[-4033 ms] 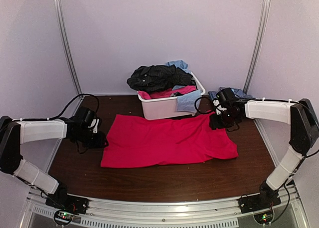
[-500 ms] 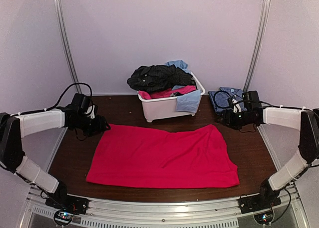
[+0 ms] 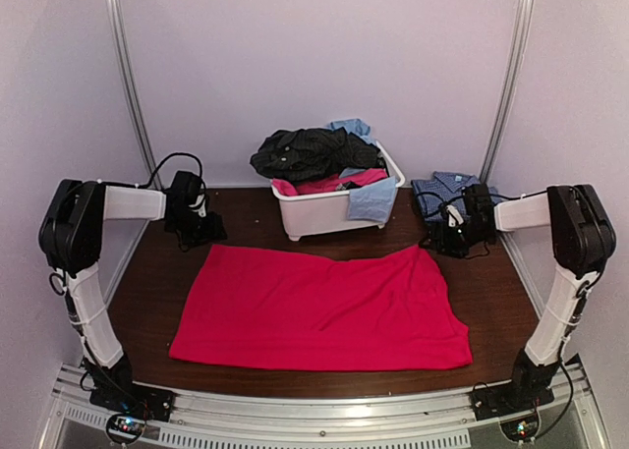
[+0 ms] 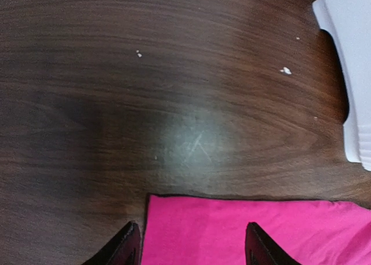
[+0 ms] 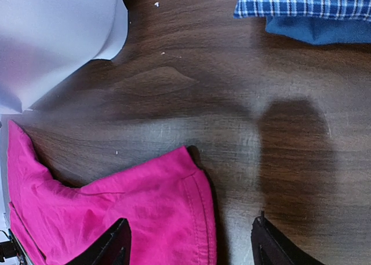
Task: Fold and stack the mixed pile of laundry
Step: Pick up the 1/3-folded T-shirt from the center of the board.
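- Between two grippers, one pink-red garment [image 3: 324, 307] lies spread flat on the dark table [image 3: 147, 302].
- Left gripper [image 4: 192, 250] hangs with jaws wide, holding nothing; the garment's far-left corner sits just beneath its fingertips.
- Right gripper [image 5: 191, 247] is likewise spread and empty, the far-right corner below it.
- Beyond both, one white tub [image 3: 319, 215] holds a laundry heap: black pinstriped cloth [image 3: 305, 152], light blue cloth [image 3: 373, 201], more pink-red.
- Just behind the right gripper lies one blue checked shirt [image 3: 437, 189].
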`<state>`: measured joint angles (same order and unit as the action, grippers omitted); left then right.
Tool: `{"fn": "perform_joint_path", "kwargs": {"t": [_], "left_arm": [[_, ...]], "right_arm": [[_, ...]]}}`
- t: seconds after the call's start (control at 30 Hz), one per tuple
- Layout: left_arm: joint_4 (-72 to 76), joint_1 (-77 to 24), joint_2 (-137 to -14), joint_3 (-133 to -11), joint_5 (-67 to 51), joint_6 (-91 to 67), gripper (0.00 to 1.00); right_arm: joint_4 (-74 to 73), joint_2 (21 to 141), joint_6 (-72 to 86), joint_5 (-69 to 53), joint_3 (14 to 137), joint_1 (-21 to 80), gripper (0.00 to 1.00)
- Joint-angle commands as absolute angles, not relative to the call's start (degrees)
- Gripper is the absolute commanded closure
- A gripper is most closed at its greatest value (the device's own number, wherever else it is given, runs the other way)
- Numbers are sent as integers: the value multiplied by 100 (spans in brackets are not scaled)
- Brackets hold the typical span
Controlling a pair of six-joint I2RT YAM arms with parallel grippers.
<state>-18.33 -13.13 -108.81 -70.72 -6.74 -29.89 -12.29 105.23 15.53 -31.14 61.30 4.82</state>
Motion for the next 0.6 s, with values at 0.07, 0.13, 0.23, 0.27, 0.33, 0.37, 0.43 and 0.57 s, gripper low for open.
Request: {"fn": "perform_joint_path", "kwargs": {"t": [0.07, 0.13, 0.23, 0.27, 0.33, 0.37, 0.43, 0.57], "left_arm": [[-2173, -1209, -11457, -7591, -250, -2750, 36], [-2159, -1204, -11624, -7662, -368, -2734, 37], [-2091, -1204, -11786, -7685, -688, -2697, 44], [-2051, -1204, -11779, -7645, -746, -2696, 48], [-1966, -1211, -11756, -7560, -799, -2698, 55], [-1928, -1205, -11752, -7539, -819, -2694, 59], [-1815, -1204, -11762, -7516, -891, -2672, 68], [-1759, -1200, -11741, -7600, -941, -2684, 92]], "right_arm": [[-1261, 10883, 1397, -3183, 6506, 449, 29], [-1282, 11019, 1353, -3113, 6602, 448, 29], [-1475, 11284, 1222, -3282, 6830, 456, 31], [-1510, 11345, 1194, -3385, 6859, 457, 33], [-1488, 11401, 1186, -3568, 6799, 456, 38], [-1455, 11418, 1186, -3621, 6768, 464, 42], [-1447, 11449, 1186, -3652, 6763, 461, 52], [-1511, 11384, 1214, -3722, 6921, 458, 89]]}}
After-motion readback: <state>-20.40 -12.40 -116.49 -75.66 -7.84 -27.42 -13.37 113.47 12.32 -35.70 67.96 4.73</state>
